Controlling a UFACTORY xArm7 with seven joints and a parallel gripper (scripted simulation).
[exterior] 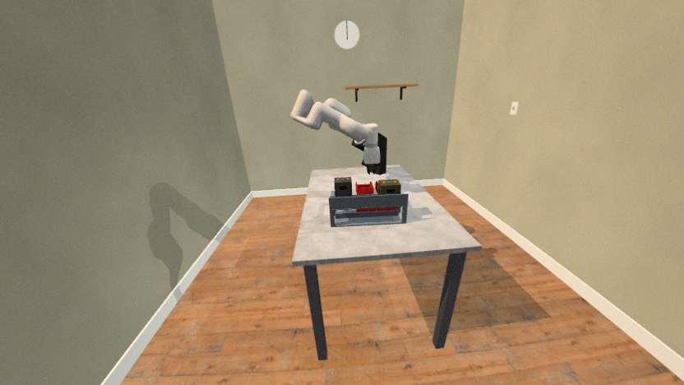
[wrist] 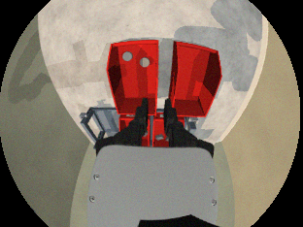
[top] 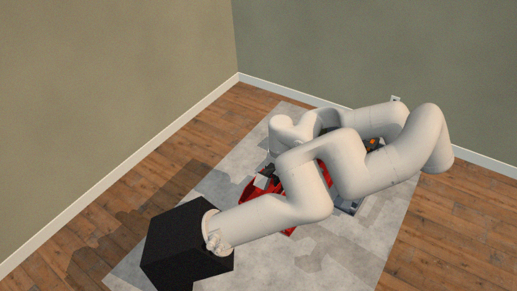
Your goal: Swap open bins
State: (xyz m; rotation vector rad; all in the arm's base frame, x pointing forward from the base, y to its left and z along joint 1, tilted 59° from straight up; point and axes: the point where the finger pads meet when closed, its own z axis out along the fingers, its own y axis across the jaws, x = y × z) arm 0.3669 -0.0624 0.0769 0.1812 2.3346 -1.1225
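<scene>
Bin, the empty-looking red one, is on your table, out of the shelf. It stands upright with its opening up, to the right in the wrist view. Near it, with a narrow strip of table between the 2, you have the other red bin, with 2 round grey parts inside; it is on the table too, so the swap into the shelf isn't done.

Your gripper is partly open, with nothing between its fingers. In the wrist view its 2 fingertips show at the shelf-side ends of the 2 bins, 1 on each side of the strip; you can't tell from here whether either touches a wall.

On the shelf you can see a dark bin, a green bin and red between them
</scene>
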